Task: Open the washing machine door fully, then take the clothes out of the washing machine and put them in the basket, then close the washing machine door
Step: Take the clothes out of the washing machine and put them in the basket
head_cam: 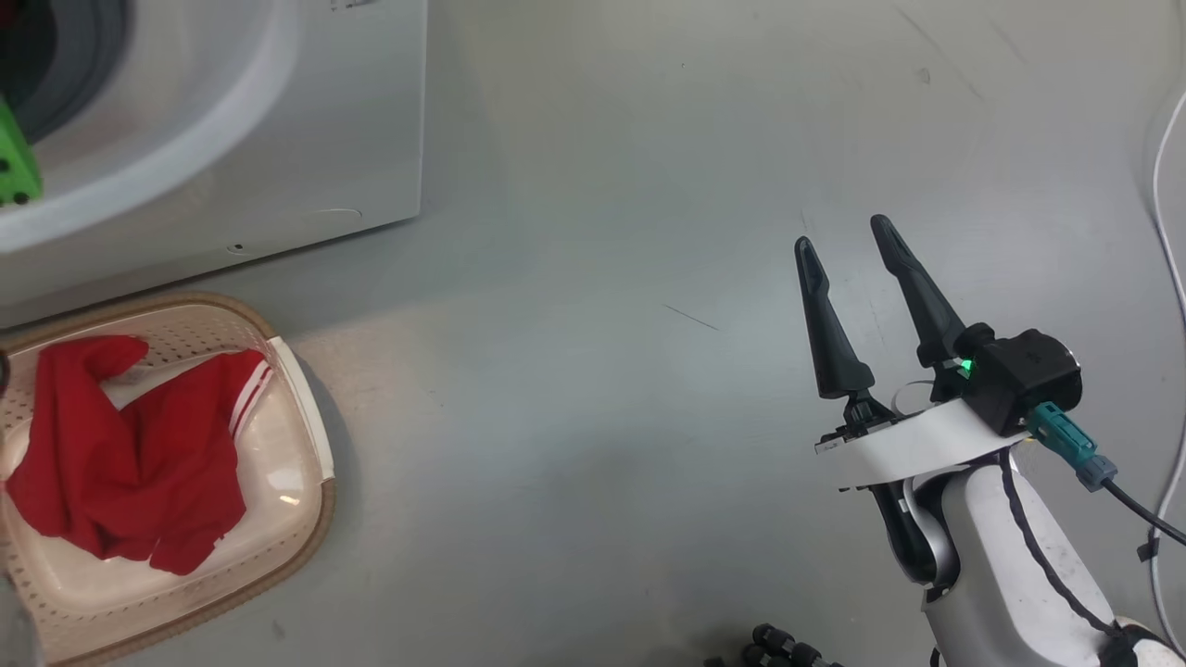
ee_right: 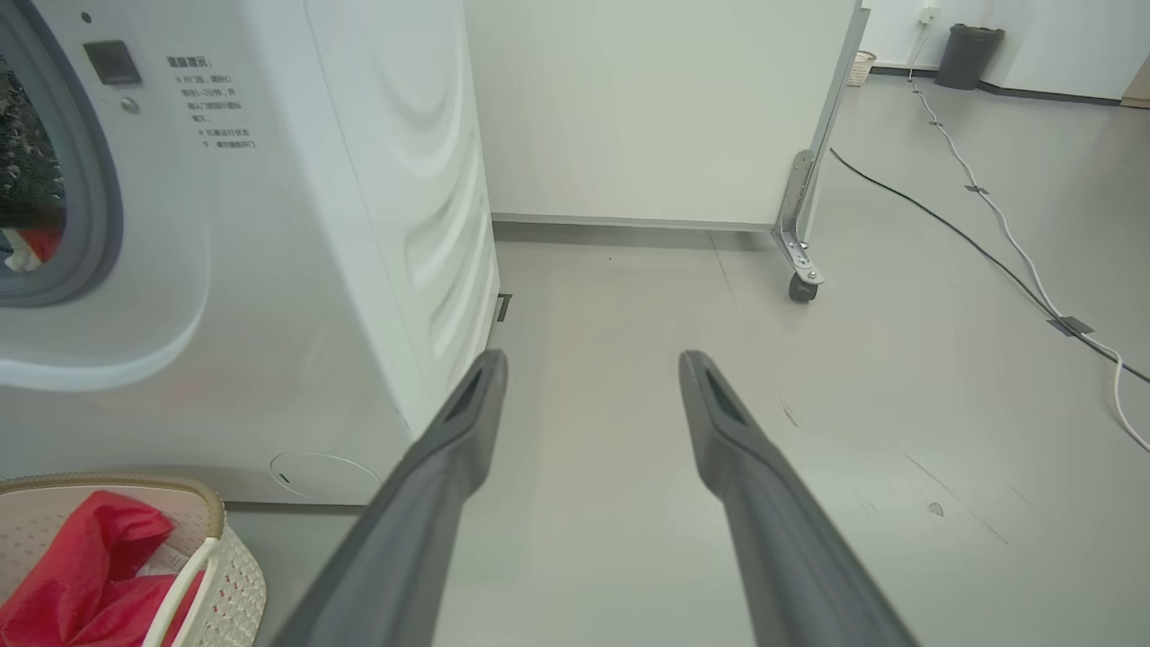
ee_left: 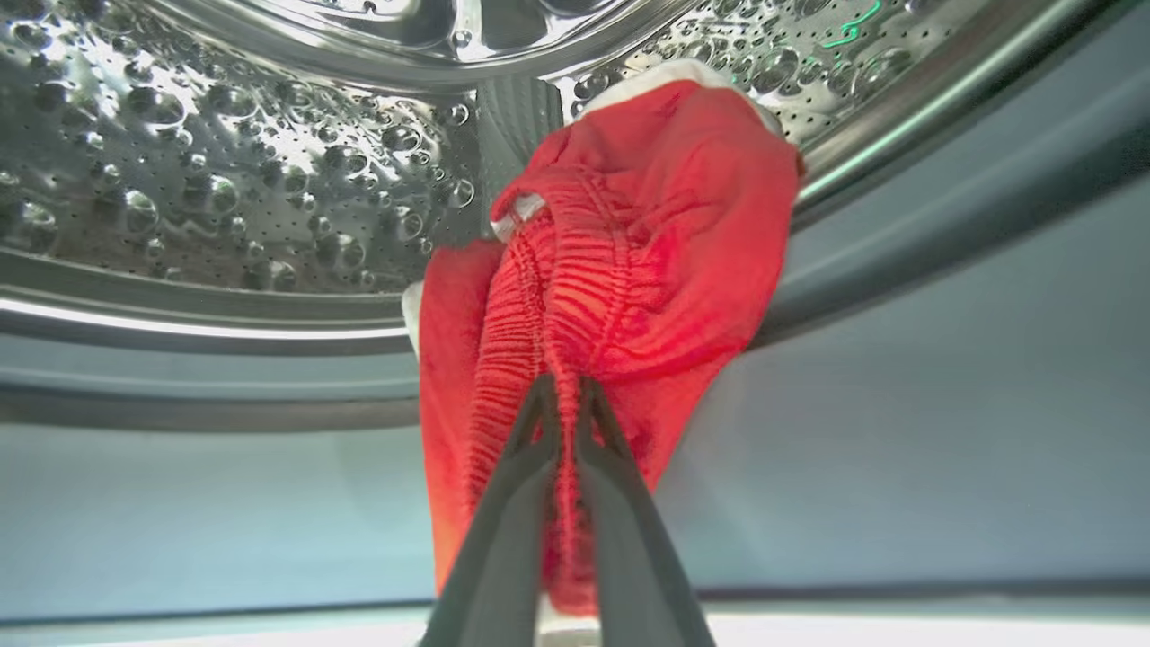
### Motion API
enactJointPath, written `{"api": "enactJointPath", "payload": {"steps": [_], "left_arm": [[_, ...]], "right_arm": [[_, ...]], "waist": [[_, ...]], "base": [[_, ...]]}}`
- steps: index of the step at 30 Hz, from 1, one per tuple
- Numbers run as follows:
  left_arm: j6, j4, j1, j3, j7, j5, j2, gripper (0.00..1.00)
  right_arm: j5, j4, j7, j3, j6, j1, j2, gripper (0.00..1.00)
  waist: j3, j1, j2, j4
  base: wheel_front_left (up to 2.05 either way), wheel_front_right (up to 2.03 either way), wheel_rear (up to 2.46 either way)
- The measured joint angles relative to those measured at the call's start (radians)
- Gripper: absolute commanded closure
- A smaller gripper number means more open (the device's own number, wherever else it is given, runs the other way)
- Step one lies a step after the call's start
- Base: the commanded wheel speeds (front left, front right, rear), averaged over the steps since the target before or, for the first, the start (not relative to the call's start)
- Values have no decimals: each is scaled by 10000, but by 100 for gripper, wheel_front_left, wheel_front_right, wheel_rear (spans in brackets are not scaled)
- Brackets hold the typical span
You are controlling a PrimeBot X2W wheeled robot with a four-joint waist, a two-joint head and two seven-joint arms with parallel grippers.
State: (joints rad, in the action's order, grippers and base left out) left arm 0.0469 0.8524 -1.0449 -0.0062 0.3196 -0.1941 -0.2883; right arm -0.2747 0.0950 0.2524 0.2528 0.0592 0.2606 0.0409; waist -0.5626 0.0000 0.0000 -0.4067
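In the left wrist view my left gripper is shut on a bright red garment with a ribbed band, pinched at its lower fold. It hangs at the mouth of the washing machine, with the perforated steel drum behind and the grey seal beside it. Another red garment with white stripes lies in the cream basket on the floor before the white washing machine. My right gripper stands open over bare floor, well to the right. The door is out of view.
A white panel on a castor stands behind the machine's right side. Black and white cables run along the floor at the right. A dark bin stands far back. Grey floor lies open between the machine and my right gripper.
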Motion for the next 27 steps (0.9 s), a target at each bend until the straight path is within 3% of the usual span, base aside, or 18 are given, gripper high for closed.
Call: {"api": "enactJointPath", "payload": {"steps": [27], "left_arm": [[-1198,769,2297,-412,-2374,-337,926,100]], "right_arm": [[474,384,0,-531,12,-516,102,0]], "waist": [[2032,0,0,1426]], "base": [[0,0,0]]}}
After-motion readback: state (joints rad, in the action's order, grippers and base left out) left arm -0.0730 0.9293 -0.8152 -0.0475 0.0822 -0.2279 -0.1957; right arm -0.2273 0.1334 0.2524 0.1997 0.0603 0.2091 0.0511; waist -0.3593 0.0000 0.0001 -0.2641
